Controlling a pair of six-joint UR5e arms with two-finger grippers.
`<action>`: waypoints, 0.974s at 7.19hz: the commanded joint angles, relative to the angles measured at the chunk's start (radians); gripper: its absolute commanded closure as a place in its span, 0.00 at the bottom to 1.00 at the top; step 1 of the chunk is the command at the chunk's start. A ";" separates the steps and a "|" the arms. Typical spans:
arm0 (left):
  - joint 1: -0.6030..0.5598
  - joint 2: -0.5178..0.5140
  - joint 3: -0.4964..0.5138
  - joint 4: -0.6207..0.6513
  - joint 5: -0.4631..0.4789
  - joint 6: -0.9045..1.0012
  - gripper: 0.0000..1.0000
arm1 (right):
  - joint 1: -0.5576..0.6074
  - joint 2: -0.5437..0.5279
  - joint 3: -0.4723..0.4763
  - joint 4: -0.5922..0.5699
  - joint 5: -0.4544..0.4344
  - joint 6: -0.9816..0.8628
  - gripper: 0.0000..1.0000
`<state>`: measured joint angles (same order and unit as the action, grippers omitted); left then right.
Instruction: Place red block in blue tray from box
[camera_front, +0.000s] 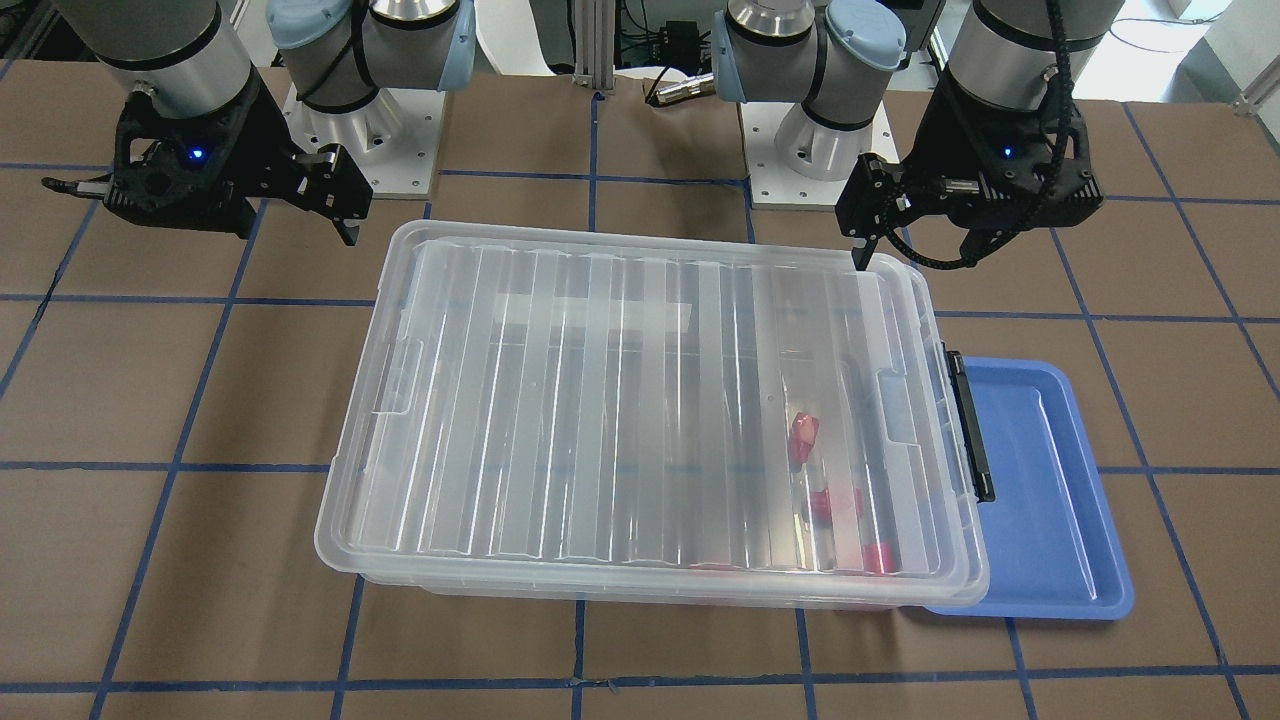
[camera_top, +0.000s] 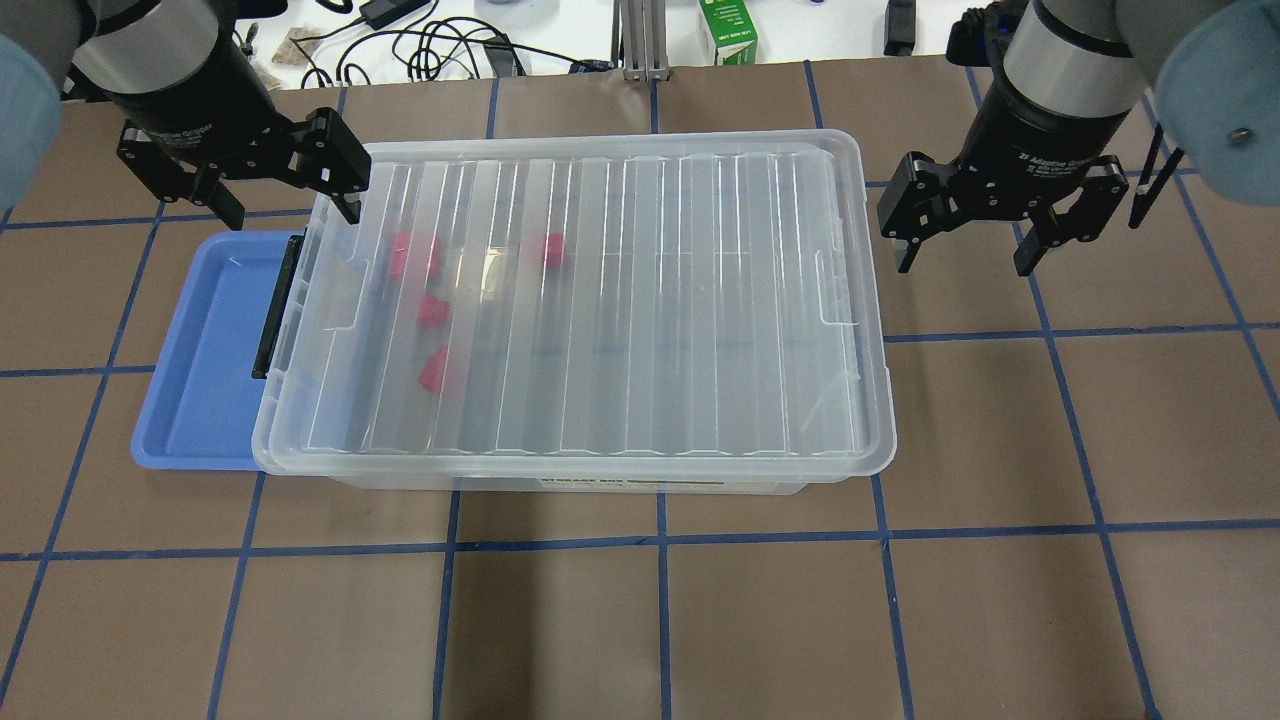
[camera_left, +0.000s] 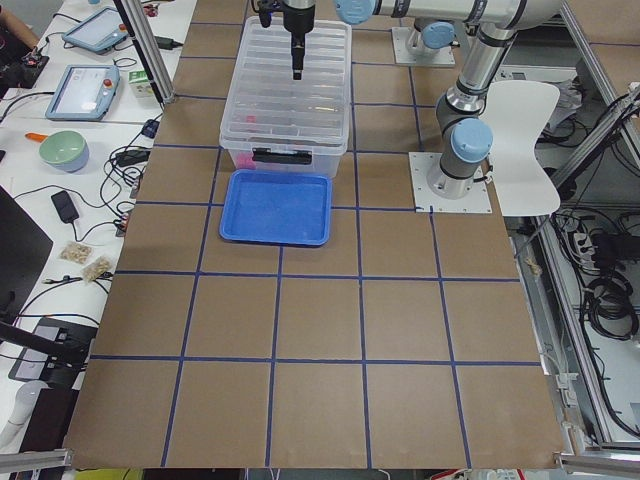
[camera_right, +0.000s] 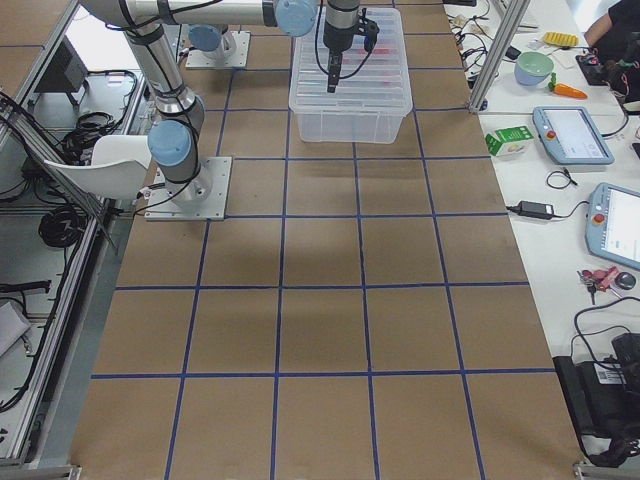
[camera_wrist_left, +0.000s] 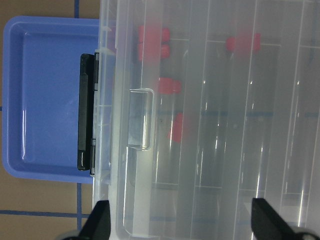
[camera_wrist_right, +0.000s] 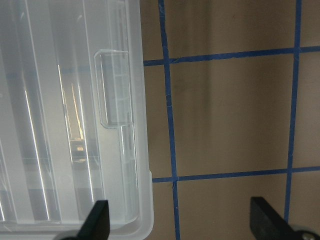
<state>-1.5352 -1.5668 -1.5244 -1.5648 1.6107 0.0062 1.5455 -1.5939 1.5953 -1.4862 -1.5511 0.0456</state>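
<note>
The box (camera_top: 650, 300) stands mid-table with its ribbed lid shut and its black latch (camera_top: 275, 305) at the end on my left. Several red blocks (camera_top: 432, 312) show through the lid near that end, also in the left wrist view (camera_wrist_left: 170, 86). The blue tray (camera_top: 195, 350) lies beside the latch end, partly under the box rim, with nothing in it. My left gripper (camera_top: 290, 205) is open and empty above the middle of the box's latch end. My right gripper (camera_top: 965, 258) is open and empty, above the table just past the box's other end (camera_wrist_right: 75, 125).
The brown table top carries a grid of blue tape lines. Both robot bases (camera_front: 360, 130) stand behind the box. A green carton (camera_top: 727, 30) and cables lie beyond the table's far edge. Bare table surface lies in front of the box.
</note>
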 joint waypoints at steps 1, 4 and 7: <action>0.000 -0.001 0.000 0.000 0.000 0.000 0.00 | -0.004 0.006 0.002 -0.002 0.000 0.002 0.00; 0.000 -0.001 0.000 0.000 0.000 0.000 0.00 | -0.004 0.121 0.014 -0.145 -0.020 0.005 0.00; 0.000 0.001 0.000 0.000 0.000 0.000 0.00 | -0.001 0.208 0.025 -0.244 -0.007 -0.009 0.00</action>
<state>-1.5355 -1.5664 -1.5248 -1.5646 1.6107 0.0062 1.5443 -1.4164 1.6174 -1.7085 -1.5623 0.0485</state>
